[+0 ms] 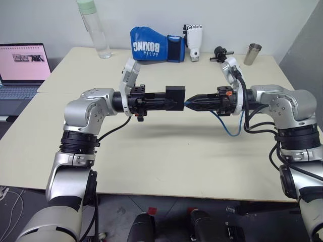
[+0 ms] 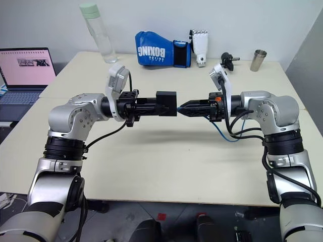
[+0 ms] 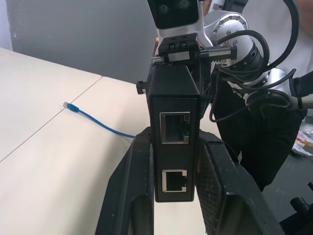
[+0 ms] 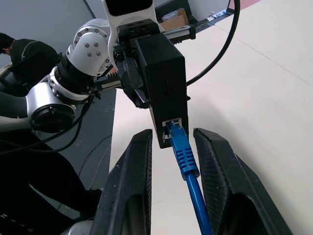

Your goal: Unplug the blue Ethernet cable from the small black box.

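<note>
While both arms are meeting mid-frame above the beige table (image 1: 151, 166), left gripper (image 1: 176, 104) is clamping the small black box (image 1: 176, 94), right gripper (image 1: 190, 103) is flanking the blue Ethernet cable (image 4: 185, 154) at its plugged-in end, boxing glove (image 1: 151, 44), water bottle (image 1: 94, 27), steel cup (image 1: 253, 54) are lining the upper edge, laptop (image 1: 22, 68) is glowing upper left.

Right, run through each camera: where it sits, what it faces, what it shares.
Left eye: on the head, looking down over both arms; left tool holds the small black box.
Right eye: beside it, same scene; right tool.
Left wrist: along its own fingers clamping the box.
Right wrist: along its fingers flanking the blue Ethernet cable, plugged in.
Every view shows the box.
</note>
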